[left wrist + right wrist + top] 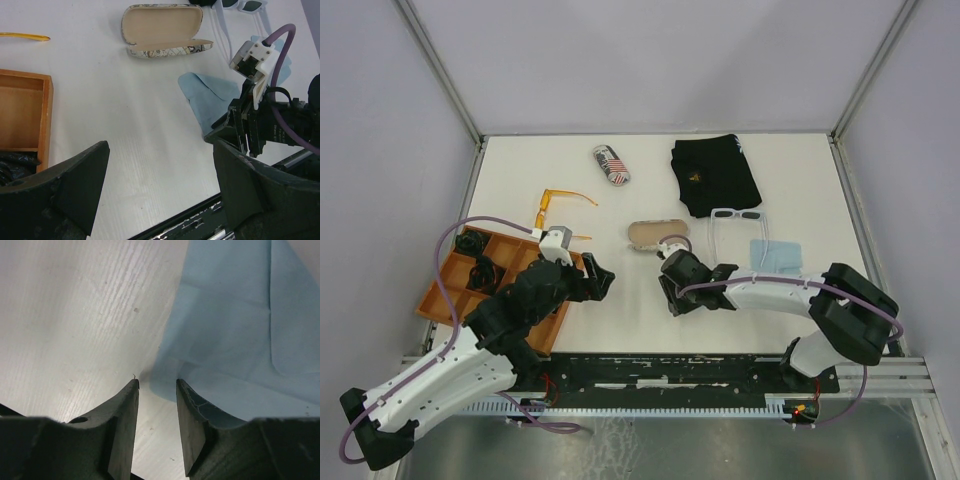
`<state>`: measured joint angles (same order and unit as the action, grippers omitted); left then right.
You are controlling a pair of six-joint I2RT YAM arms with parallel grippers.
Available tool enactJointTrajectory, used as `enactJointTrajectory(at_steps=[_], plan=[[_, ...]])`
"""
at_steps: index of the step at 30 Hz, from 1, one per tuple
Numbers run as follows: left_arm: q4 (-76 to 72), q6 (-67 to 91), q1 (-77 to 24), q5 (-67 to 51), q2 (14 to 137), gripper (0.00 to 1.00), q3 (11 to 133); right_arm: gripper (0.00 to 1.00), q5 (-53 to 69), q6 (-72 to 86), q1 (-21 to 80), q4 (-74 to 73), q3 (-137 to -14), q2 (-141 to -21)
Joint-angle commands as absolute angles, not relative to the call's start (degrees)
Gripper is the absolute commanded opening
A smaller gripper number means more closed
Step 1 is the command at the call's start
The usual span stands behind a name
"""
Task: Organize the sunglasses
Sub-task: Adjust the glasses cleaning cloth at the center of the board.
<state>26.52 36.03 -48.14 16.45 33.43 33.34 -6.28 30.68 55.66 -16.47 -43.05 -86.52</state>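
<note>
Jaws of the right gripper (157, 385) stand narrowly parted over the corner of a blue cloth (225, 330), clasping nothing; those of the left gripper (159, 145) gape, empty. Beyond lie the white sunglasses (738, 215) and amber sunglasses (548, 200): light, brittle, probably best taken at the frame front.

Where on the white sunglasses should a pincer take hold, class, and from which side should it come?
Probably the narrow bridge between the dark lenses of the white sunglasses, coming from straight above. The pair lies with its arms unfolded toward the near edge, so the front bar is exposed and thin enough to span.
</note>
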Motion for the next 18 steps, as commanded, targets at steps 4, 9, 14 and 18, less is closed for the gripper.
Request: enactJointTrajectory(at_steps=[4,9,14,18], plan=[[26.1,38.6,-48.2,18.2,32.3,0.91,33.4,0.45,-5.3,35.0,58.2,-17.5,-44.9,-88.1],[27.2,38.7,-48.2,19.3,31.2,0.91,33.5,0.46,-4.5,38.1,61.9,-17.8,-45.7,-89.2],[28.7,39.1,-48.3,20.6,30.0,0.91,33.7,0.46,-4.2,40.8,67.8,-17.5,-48.9,-92.4],[29.2,39.3,-48.2,20.9,29.6,0.92,33.7,0.46,-5.3,42.5,72.1,-16.8,-51.6,-93.6]])
